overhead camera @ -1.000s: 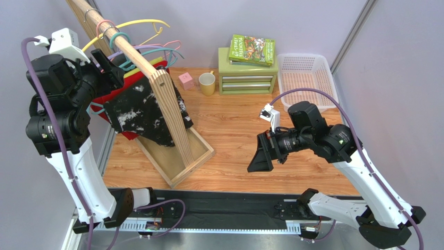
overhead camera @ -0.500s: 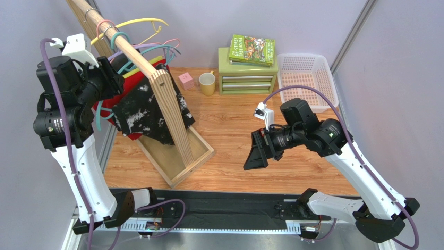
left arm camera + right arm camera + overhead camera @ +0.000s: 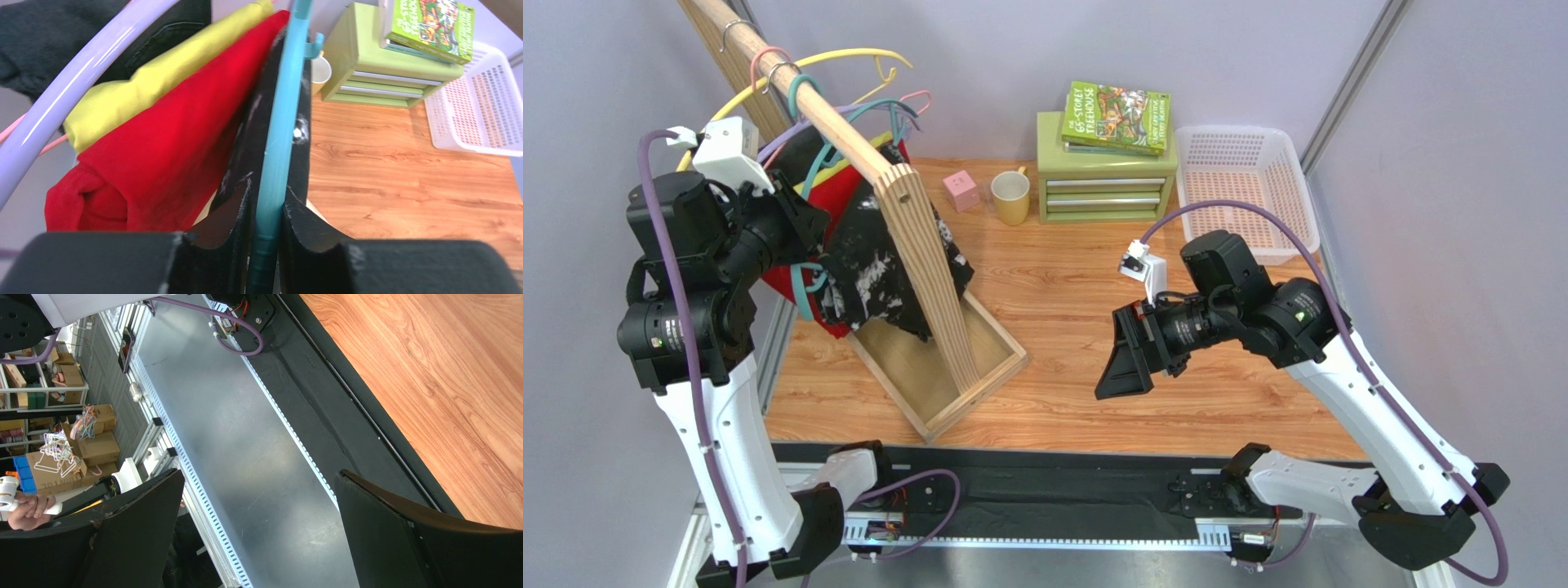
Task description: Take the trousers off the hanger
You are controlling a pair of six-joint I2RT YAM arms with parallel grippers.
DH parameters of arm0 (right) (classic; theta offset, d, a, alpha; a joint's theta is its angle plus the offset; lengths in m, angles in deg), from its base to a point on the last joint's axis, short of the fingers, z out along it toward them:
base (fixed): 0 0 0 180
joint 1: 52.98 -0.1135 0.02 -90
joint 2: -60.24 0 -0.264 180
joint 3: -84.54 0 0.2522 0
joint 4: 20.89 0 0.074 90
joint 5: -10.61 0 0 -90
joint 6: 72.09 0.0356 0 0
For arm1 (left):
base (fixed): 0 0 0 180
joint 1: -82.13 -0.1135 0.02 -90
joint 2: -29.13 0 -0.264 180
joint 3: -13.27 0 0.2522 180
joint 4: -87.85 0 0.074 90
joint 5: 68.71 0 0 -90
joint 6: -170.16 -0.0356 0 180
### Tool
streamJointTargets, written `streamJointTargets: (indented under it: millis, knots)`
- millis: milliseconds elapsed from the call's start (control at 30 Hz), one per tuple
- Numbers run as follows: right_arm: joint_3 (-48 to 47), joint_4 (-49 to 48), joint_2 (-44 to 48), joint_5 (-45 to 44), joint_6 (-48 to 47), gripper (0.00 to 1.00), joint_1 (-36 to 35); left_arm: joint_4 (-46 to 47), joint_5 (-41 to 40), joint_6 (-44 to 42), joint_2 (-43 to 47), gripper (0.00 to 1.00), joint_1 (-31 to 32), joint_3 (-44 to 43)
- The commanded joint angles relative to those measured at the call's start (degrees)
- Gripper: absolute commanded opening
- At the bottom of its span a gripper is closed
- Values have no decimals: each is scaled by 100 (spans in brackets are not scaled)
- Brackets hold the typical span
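Left gripper [image 3: 265,197] is clamped on the teal hanger [image 3: 279,122] carrying the black splattered trousers [image 3: 873,263], with the red trousers [image 3: 166,159] alongside on the wooden rack [image 3: 916,233]. My right gripper [image 3: 1133,361] stands wide apart. Next, I judge, the hanger must be lifted clear.

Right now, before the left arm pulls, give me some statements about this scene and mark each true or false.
1. The left gripper has the teal hanger between its fingers. True.
2. The right gripper holds the black trousers. False: it is open and empty; the black trousers hang at the rack.
3. The book lies on the green drawer unit. True.
4. The mug stands in the white basket. False: it stands on the table beside the drawer unit.
5. The red trousers lie on the table. False: they hang next to the black trousers.
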Motion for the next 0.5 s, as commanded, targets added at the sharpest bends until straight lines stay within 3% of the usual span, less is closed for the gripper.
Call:
streamJointTargets:
  millis: [0,67,200,467]
  knots:
    - [-175,-156,45,-44,-29,100,-22,465,64,328,82,19,-46,158]
    - [-175,-156,54,-62,-29,100,-22,527,108,381,100,18,-46,149]
    - [-184,-147,72,-114,-46,100,-22,677,108,469,126,0,-46,114]
    - [-280,-112,10,-246,-99,100,-22,1011,626,741,-67,0,-46,-263]
